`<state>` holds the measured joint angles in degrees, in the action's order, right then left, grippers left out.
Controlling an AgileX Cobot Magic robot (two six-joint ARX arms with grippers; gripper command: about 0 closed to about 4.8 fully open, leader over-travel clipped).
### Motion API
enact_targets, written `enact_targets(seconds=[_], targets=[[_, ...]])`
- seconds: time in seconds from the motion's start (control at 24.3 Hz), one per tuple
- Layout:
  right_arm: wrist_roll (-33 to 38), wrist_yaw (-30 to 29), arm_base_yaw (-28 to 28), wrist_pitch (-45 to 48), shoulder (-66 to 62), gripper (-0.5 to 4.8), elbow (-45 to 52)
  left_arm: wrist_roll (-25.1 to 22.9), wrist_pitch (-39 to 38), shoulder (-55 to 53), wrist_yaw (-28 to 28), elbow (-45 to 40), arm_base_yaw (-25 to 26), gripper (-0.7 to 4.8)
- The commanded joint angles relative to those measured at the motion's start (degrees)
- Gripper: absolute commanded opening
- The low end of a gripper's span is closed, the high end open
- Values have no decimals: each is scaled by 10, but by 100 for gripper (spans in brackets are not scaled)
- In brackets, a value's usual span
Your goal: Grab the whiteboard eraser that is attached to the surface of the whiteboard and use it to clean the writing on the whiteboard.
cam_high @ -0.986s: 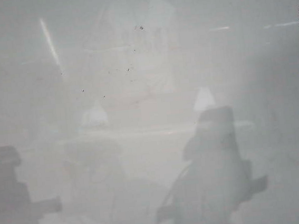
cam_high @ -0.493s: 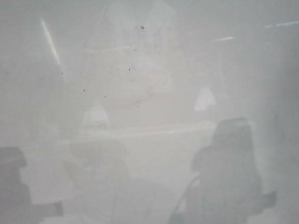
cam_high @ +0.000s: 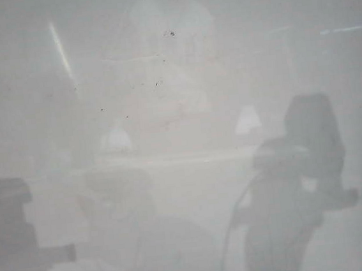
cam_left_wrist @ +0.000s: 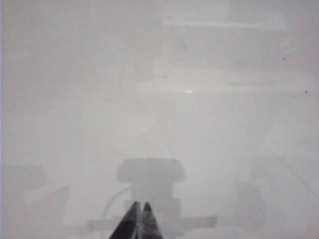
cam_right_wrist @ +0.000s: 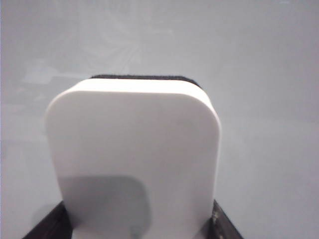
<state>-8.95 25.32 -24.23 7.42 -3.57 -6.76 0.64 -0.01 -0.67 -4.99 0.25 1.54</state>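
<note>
Right wrist view, right gripper (cam_right_wrist: 137, 224) clasping whiteboard eraser (cam_right_wrist: 134, 159), whiteboard (cam_right_wrist: 269, 74) behind, left gripper (cam_left_wrist: 138, 219) closed.

Whiteboard eraser (cam_right_wrist: 133, 159) wedged between the right gripper (cam_right_wrist: 134, 226) fingers, right in front of the whiteboard (cam_high: 175, 78). Left gripper (cam_left_wrist: 137, 221) tips pressed together, facing the board. No writing anywhere across it.

Left tool (cam_left_wrist: 138, 219) tips pressed together; right tool (cam_right_wrist: 137, 224) jaws spread wide, gripping.
</note>
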Motion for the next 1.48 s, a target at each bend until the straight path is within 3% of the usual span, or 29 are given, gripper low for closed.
enact_targets(seconds=[0.04,0.21,0.45,0.74,1.07,1.23,1.4,1.48], targets=[[-18,-28,0,-5,-56,147,-45,-4,5,0,-2,2,-1,-5],[-29,-17,2,51,-146,147,-78,-4,5,0,-2,2,-1,-5],[-33,-11,19,250,-305,147,-78,-4,5,0,-2,2,-1,-5],[-16,-45,63,452,-544,147,-121,-4,5,0,-2,2,-1,-5],[-15,-46,68,455,-641,150,-211,-4,5,0,-2,2,-1,-5],[-11,-45,69,456,-656,232,-225,-4,5,0,-2,2,-1,-5],[15,-49,84,454,-668,236,-233,-4,5,0,-2,2,-1,-5],[22,-61,96,453,-671,285,-235,-4,5,0,-2,2,-1,-5]])
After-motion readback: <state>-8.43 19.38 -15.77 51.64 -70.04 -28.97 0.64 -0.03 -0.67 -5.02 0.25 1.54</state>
